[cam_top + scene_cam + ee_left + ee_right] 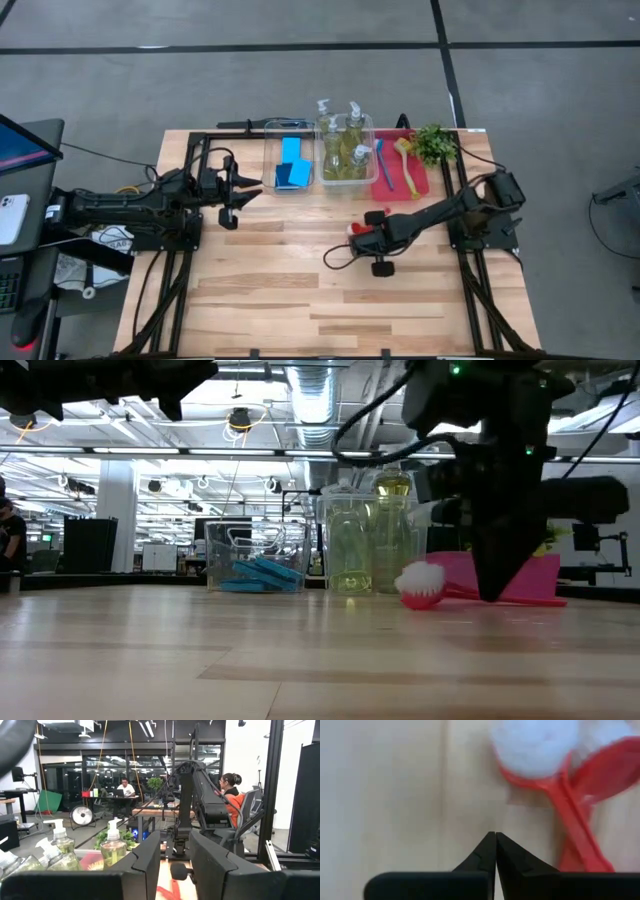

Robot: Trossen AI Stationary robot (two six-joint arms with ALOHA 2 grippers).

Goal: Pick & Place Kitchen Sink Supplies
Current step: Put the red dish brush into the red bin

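Observation:
A red long-handled brush (pixel 572 820) with a white bristle head (pixel 422 582) lies flat on the wooden table (pixel 300 290), right of centre. My right gripper (pixel 495 837) points down at the table with its fingers shut and nothing between them. The tips stand just beside the brush's handle, a little back from the head; in the high view this gripper (pixel 366 236) is over the brush. My left gripper (pixel 250 187) waits open in the air at the table's left, near the sponge bin; its two fingers show apart in its wrist view (pixel 175 857). My right gripper comes from above, slanting down, with its shut fingers beside the red brush's handle (pixel 580 845). The handle runs past the outer side of one finger (pixel 530 865) and goes out of sight behind it. Whether that finger touches the handle I cannot tell.
Along the far edge stand a clear bin (pixel 272 160) with blue sponges (pixel 291 165), a clear bin (pixel 368 150) with several pump bottles (pixel 354 120), and a red tray (pixel 425 185) holding a blue brush (pixel 379 160) and a yellow-green brush (pixel 407 165). A small leafy plant (pixel 435 143) is beside it.

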